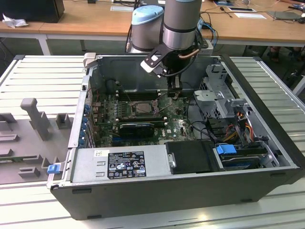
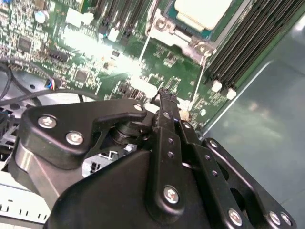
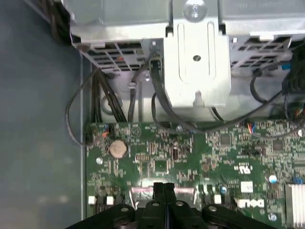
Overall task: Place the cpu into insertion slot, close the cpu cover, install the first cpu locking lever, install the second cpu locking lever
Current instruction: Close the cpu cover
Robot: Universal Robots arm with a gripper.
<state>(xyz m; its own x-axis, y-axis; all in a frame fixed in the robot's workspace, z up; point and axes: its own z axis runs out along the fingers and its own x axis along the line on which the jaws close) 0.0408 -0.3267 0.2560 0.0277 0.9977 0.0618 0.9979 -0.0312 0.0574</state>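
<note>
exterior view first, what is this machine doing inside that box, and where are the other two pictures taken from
In the exterior view, a robot arm reaches down into an open computer case lying on a slatted table. At the arm's end is the tool, two black fingers for gripping. Both wrist views come from cameras riding on the arm, looking past the tool at the green circuit board. The pale square cpu sits in the insertion slot, with the metal cpu cover framing it. The tool's fingers are together, to the exterior view's right of the slot, and I see nothing held.
</note>
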